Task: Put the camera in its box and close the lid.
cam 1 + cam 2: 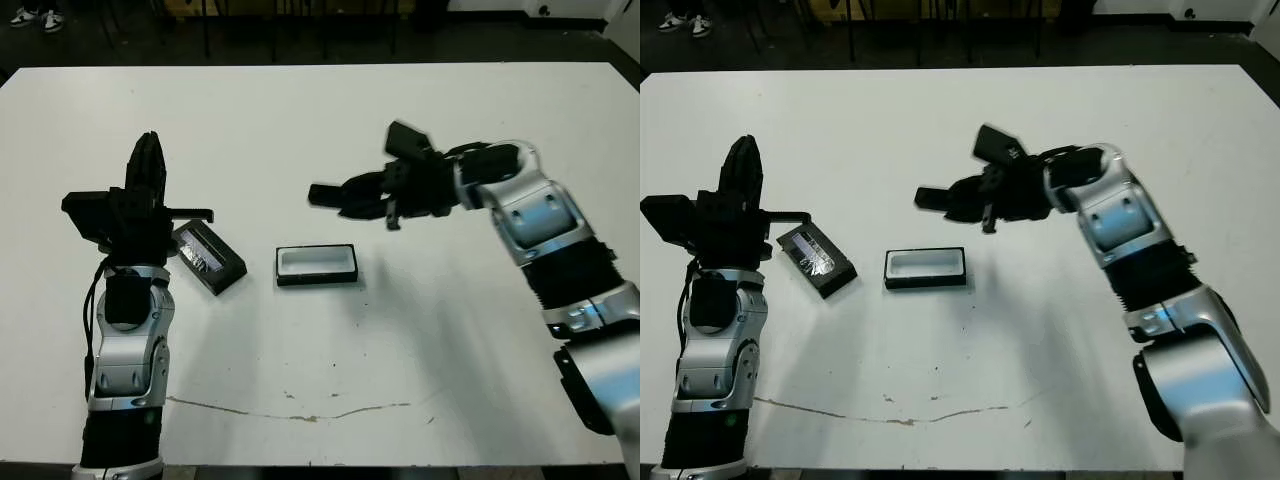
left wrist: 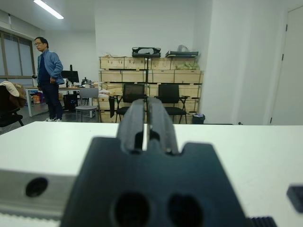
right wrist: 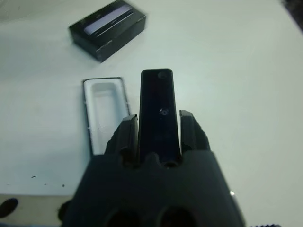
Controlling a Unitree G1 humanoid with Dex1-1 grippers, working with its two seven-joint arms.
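Note:
My right gripper [image 1: 352, 199] is shut on the camera [image 1: 324, 194], a slim black bar that sticks out past its fingers and hangs above the table, just behind the box. In the right wrist view the camera [image 3: 158, 106] sits between the two fingers [image 3: 127, 130]. The box [image 1: 317, 264] lies open on the table with its white lining up; the box [image 3: 105, 112] is beside the camera's tip. The lid [image 1: 208, 258], black with a silvery strip, lies to the left of the box. My left gripper [image 1: 150, 152] points upward beside the lid, shut and holding nothing.
The white table [image 1: 450, 340] has a thin dark scratch [image 1: 290, 412] near its front edge. In the left wrist view a person [image 2: 48, 78] stands far beyond the table, with chairs [image 2: 170, 101] and wooden crates behind.

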